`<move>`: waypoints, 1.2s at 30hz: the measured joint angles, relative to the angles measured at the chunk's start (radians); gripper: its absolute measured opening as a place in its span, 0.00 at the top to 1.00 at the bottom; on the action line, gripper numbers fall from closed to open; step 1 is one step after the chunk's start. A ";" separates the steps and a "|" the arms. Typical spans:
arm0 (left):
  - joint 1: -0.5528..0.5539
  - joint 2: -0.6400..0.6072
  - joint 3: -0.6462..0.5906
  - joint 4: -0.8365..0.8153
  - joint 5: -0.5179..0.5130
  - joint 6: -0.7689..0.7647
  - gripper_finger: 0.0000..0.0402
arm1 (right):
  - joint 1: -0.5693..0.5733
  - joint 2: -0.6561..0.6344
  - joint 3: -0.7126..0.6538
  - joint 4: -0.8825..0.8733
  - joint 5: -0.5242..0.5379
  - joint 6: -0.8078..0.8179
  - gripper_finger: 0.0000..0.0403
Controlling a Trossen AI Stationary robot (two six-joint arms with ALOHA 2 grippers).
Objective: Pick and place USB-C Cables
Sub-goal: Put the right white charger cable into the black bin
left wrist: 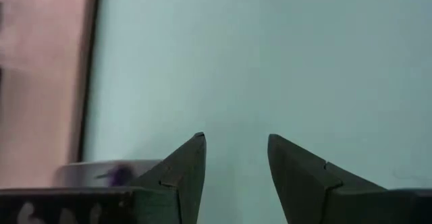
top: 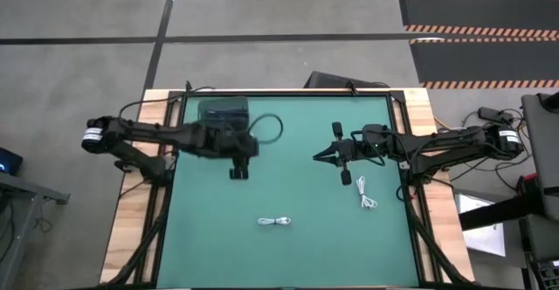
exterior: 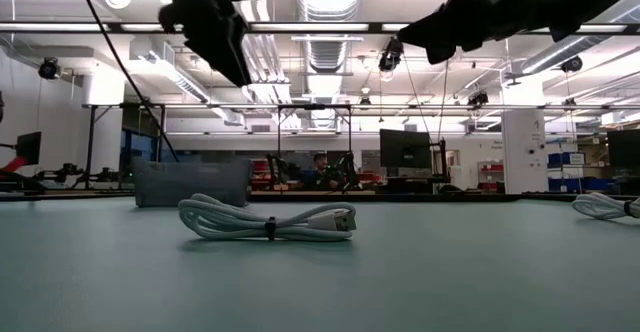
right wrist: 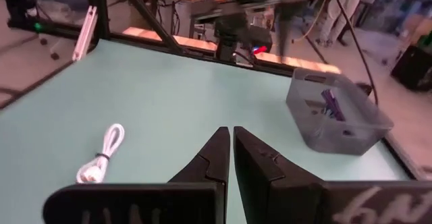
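Two white looped USB-C cables lie flat on the green mat: one near the middle of the near side [top: 275,222] [exterior: 268,220] [right wrist: 101,155], the other toward the right [top: 367,194] [exterior: 605,205]. The dark cables do not show on the mat. Something dark and purplish [right wrist: 332,104] lies inside the grey box; what it is cannot be told. My left gripper [top: 239,161] [left wrist: 236,140] hangs open above bare mat just near of the box. My right gripper [top: 317,157] [right wrist: 228,133] is shut on nothing and hovers right of the table's middle, pointing left.
The dark grey box [top: 223,111] [exterior: 190,182] [right wrist: 337,113] stands at the far left of the mat. A black cord loops beside it [top: 271,126]. Wooden table edges frame the mat [top: 140,203]. Open mat lies between the two white cables and the arms.
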 joint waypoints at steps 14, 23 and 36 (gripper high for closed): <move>-0.272 0.025 -0.010 0.186 0.001 -0.109 0.64 | 0.117 0.002 0.008 -0.061 -0.053 0.525 0.97; -0.340 0.026 -0.012 0.246 -0.003 -0.109 0.64 | 0.286 0.095 0.142 -0.394 0.029 0.819 0.97; -0.340 0.026 -0.012 0.228 -0.007 -0.109 0.64 | 0.341 0.314 0.378 -1.339 0.026 1.221 0.97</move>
